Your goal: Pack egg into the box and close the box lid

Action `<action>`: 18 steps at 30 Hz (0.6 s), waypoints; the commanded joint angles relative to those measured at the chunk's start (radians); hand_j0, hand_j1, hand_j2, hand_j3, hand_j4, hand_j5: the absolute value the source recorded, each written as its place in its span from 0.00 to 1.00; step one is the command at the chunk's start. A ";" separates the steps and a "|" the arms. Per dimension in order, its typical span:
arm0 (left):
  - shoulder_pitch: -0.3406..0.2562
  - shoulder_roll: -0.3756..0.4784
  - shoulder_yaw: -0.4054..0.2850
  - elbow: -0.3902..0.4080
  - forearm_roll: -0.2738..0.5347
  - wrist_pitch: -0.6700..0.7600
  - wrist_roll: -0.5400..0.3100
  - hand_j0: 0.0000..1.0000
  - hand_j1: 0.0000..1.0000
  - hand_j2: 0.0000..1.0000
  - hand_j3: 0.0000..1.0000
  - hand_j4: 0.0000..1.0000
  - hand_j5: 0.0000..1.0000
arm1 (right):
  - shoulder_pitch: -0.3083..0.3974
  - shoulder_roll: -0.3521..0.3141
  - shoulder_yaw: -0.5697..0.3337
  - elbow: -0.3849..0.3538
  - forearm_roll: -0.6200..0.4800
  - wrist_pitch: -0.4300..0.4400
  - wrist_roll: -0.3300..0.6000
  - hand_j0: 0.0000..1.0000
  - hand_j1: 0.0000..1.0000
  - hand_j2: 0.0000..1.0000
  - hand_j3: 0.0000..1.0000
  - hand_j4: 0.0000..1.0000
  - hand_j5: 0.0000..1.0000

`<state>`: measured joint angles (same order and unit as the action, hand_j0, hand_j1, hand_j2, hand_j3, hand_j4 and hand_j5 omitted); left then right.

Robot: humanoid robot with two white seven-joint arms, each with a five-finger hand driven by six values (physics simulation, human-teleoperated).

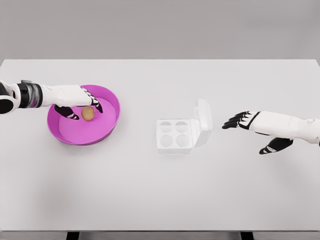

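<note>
A brown egg [88, 114] lies in the magenta bowl [107, 96] at the table's left. My left hand [86, 108] reaches into the bowl from the left. Its thumb sits on the egg's left and its fingers [96, 104] curve over the egg's right, with small gaps showing, so the hand is open around the egg. The white egg box [174, 135] stands at the middle of the table with its lid [203, 121] raised at the right, and its wells hold nothing. My right hand [243, 121] hovers open to the right of the box, fingers pointing at the lid.
The white table [160, 190] ends in a front edge at the bottom of the view. A grey wall lies beyond its far edge.
</note>
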<state>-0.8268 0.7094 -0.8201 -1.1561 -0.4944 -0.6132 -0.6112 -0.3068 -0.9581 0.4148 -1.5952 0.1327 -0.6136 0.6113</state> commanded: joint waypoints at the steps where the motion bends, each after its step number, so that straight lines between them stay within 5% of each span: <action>1: 0.000 -0.001 0.001 -0.001 0.002 0.002 0.000 0.75 0.75 0.75 0.75 0.75 0.75 | 0.000 -0.002 -0.001 -0.002 -0.007 0.003 0.000 1.00 1.00 1.00 1.00 1.00 1.00; 18: 0.008 0.001 0.001 -0.007 0.000 0.002 0.000 0.64 0.64 0.64 0.64 0.64 0.64 | 0.002 -0.002 -0.001 0.000 -0.007 0.003 0.000 1.00 1.00 1.00 1.00 1.00 1.00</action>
<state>-0.8192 0.7098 -0.8189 -1.1620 -0.4955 -0.6112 -0.6107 -0.3053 -0.9586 0.4149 -1.5950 0.1327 -0.6136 0.6113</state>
